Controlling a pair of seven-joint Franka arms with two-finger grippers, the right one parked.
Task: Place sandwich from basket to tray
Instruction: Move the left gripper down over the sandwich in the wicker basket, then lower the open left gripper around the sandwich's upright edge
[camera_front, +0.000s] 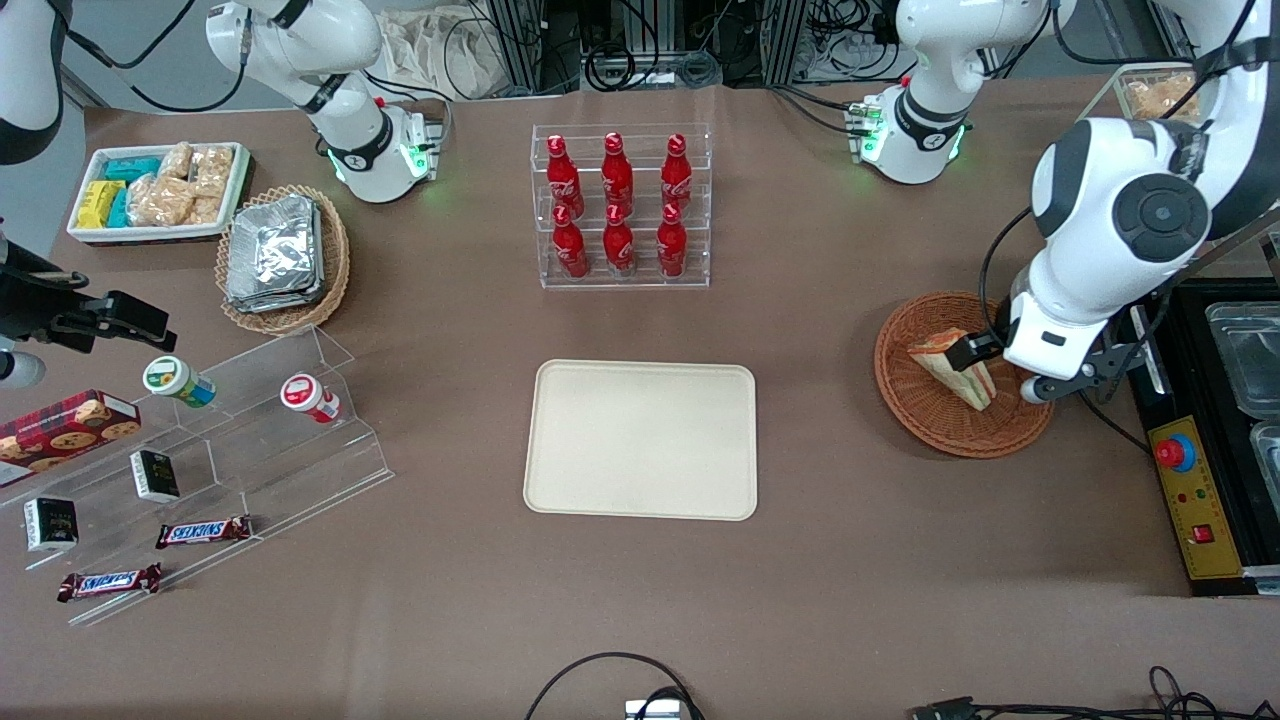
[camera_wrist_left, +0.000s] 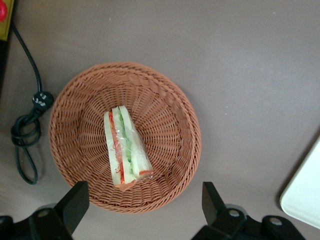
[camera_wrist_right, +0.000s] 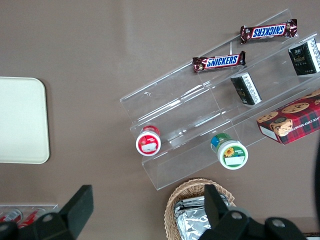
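The sandwich (camera_front: 953, 367) is a pale bread wedge with green, red and orange layers. It lies in the round reddish-brown wicker basket (camera_front: 905, 385) toward the working arm's end of the table. My left gripper (camera_front: 992, 362) hangs above the basket, over the sandwich's end, apart from it. In the left wrist view the sandwich (camera_wrist_left: 125, 148) lies mid-basket (camera_wrist_left: 165, 95), and the gripper (camera_wrist_left: 143, 192) is open and empty, its black fingers (camera_wrist_left: 75, 202) spread wider than the sandwich. The cream-beige tray (camera_front: 641, 440) lies empty at mid-table; its corner shows in the left wrist view (camera_wrist_left: 306, 195).
A clear rack of red bottles (camera_front: 620, 210) stands farther from the front camera than the tray. A black control box with a red button (camera_front: 1190, 490) and a black cable (camera_wrist_left: 25, 145) lie beside the basket. A stepped clear shelf (camera_front: 250, 440), a foil-pack basket (camera_front: 283, 258) and a white snack bin (camera_front: 160, 190) sit toward the parked arm's end.
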